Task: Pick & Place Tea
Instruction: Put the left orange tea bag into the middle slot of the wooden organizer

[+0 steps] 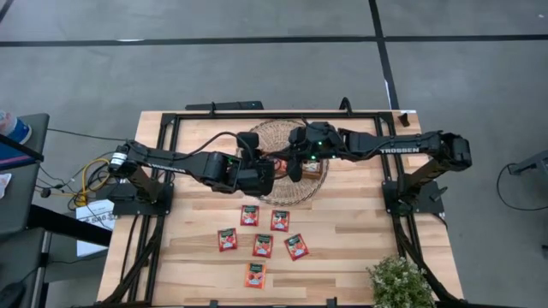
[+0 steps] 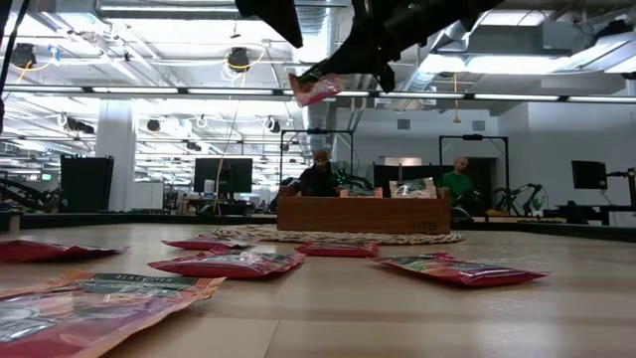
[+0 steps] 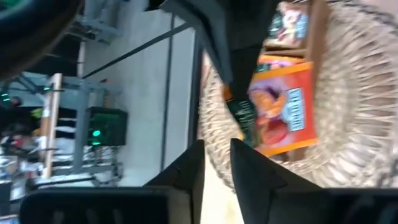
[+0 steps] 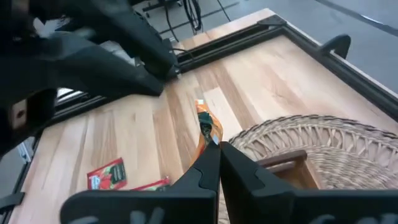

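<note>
Seen from above, both arms meet over the round woven mat (image 1: 278, 171) at the far middle of the table (image 1: 360, 231), and the crossed arms hide most of the brown wooden tray (image 1: 312, 168) standing on the mat. The right wrist view settles what that view cannot: the right gripper (image 4: 214, 149) has its fingers pressed together on the edge of one orange tea sachet (image 4: 207, 127), lifted just beside the mat's rim. The low view shows the same sachet (image 2: 316, 89) hanging high above the tray (image 2: 363, 214), well clear of the wood. The left gripper (image 3: 216, 155) hovers close to the held sachet (image 3: 280, 102), near the mat, its fingers slightly apart and pinching nothing. Six more sachets (image 1: 263, 245) lie flat on the table on the near side of the mat; the low view shows them (image 2: 234, 264) as a scatter in front of the tray.
</note>
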`<action>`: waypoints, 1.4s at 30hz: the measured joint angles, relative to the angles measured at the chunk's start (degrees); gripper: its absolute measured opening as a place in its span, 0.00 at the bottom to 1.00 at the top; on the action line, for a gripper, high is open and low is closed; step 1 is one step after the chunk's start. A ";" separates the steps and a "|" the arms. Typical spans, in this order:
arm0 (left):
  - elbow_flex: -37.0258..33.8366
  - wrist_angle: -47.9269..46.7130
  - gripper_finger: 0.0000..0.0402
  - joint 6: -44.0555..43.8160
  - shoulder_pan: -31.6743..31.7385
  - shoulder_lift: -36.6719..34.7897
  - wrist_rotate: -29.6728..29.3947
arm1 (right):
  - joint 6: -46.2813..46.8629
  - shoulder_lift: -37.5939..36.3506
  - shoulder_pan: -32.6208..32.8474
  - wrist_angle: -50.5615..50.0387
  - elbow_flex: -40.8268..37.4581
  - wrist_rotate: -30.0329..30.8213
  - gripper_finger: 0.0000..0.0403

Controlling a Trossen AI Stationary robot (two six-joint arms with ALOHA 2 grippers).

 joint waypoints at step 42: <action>-38.97 -4.29 0.31 -50.04 1.91 -33.46 12.60 | 7.97 -3.43 -6.69 32.51 -28.88 10.89 0.00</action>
